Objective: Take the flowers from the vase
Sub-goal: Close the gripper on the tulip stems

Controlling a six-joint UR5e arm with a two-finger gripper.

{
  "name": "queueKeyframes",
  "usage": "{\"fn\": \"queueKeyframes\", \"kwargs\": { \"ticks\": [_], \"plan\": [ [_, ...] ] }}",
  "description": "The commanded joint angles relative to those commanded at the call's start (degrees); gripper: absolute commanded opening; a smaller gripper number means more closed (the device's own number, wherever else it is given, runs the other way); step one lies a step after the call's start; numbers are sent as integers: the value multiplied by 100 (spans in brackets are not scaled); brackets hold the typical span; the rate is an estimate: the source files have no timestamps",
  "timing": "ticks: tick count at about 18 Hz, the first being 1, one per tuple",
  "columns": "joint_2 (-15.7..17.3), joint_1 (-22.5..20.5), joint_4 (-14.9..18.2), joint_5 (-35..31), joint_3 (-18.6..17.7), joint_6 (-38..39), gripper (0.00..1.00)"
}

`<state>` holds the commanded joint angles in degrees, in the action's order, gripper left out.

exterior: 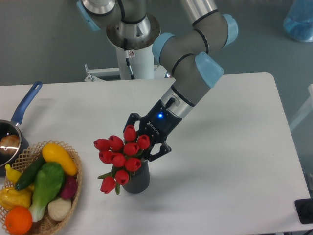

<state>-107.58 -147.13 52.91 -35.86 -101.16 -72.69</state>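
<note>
One bunch of flowers [119, 156] sits in the vase [136, 180] near the table [234, 147] front edge, its long axis tilted, heads leaning up and left toward the wicker basket [73, 188]. I see my gripper [144, 142] closed in around the bunch's right side, fingers pressing the blooms; whether the stems are truly pinched I cannot tell.

Glossy, plastic-looking red flowers [119, 154] in a matt dark ribbed vase [137, 180]. Matt black gripper [145, 139] on a smooth grey arm with blue caps. Matt white table [230, 161]. Woven wicker basket [73, 188] at nine o'clock.
</note>
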Motion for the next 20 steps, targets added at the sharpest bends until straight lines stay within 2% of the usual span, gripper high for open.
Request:
{"fn": "queueKeyframes", "kwargs": {
  "ticks": [5, 9, 13, 15, 20],
  "plan": [
    [0, -97, 0, 122, -9, 9, 44],
    [0, -185, 0, 772, -44, 18, 43],
    [9, -211, 9, 809, -53, 26, 43],
    [9, -211, 17, 800, -79, 26, 35],
    [18, -194, 9, 809, -88, 18, 34]
  ]
}}
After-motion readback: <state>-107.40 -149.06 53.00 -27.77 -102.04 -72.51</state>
